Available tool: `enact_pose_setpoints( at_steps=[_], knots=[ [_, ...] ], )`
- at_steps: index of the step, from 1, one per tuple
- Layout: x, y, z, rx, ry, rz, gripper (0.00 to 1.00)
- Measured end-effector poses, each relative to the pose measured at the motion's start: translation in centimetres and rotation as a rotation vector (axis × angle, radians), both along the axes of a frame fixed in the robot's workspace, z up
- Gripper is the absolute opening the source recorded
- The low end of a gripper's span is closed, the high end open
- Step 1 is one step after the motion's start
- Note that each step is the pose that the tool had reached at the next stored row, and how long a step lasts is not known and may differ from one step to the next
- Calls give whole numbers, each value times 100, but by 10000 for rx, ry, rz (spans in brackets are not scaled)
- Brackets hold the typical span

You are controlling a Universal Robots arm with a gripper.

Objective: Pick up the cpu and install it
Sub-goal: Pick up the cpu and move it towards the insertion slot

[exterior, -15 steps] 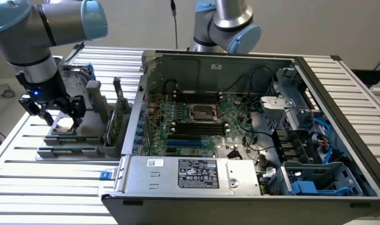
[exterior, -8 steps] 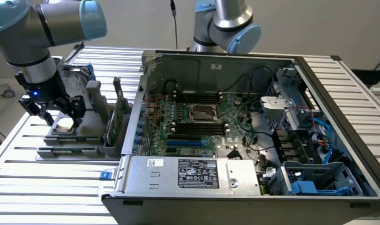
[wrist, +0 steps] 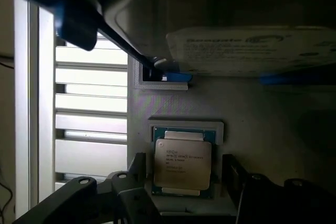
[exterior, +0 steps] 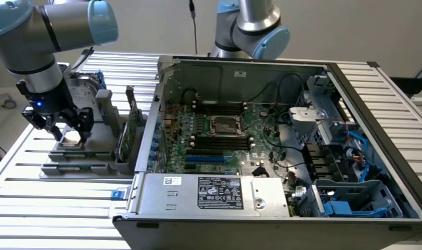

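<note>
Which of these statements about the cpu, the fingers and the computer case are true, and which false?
1. The cpu lies in a grey holder outside the computer case. True.
2. The fingers grip the cpu and hold it raised. False: they stand open on either side of it, and it lies flat in the holder.
3. The computer case is open, showing the motherboard. True.
4. The gripper is inside the computer case. False: it hangs over the holder, at the exterior view's left of the case.
</note>
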State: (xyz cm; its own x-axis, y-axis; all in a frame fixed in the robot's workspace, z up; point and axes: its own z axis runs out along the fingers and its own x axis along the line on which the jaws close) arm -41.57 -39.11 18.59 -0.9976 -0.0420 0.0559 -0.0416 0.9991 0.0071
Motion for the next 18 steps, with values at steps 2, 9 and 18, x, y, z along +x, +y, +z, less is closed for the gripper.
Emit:
enact_pose_setpoints(
  at_steps=[2,9,18],
  knots=[
    [0,0,-1,0,-2,-11,67],
    [0,0,0,-1,-4,-44,58],
    [0,0,-1,0,-5,-70,54]
  ],
)
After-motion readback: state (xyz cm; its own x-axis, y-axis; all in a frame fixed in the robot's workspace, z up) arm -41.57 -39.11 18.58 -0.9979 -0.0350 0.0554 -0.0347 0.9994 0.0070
